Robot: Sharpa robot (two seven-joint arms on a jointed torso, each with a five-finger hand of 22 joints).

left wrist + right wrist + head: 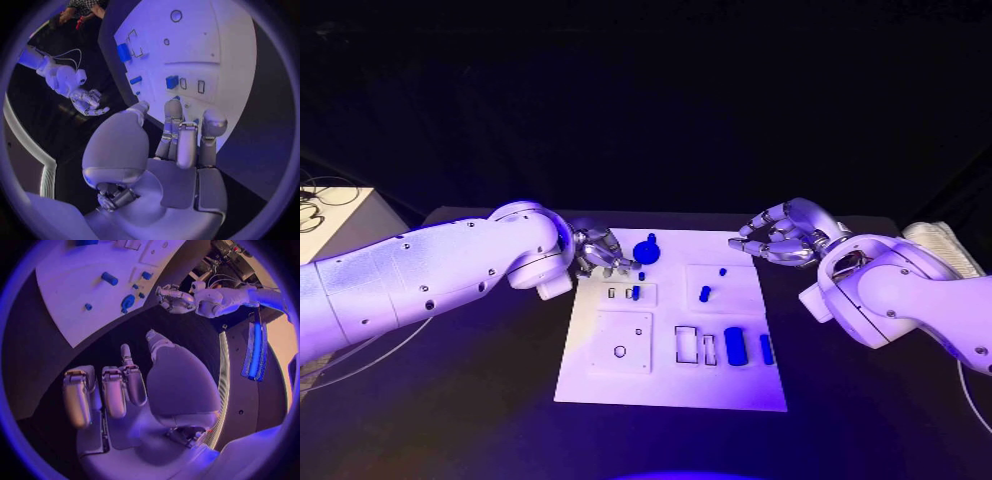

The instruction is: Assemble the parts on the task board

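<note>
Just beside left hand [602,248]: round part [646,250].

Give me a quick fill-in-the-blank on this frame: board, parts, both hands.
1. The task board is a ____ plate on the black table.
2. The round blue part sits at the board's far edge, nearest the ____ hand.
3. The right hand holds ____.
4. The small parts on the board are ____ in colour.

Missing words: white; left; nothing; blue
</note>
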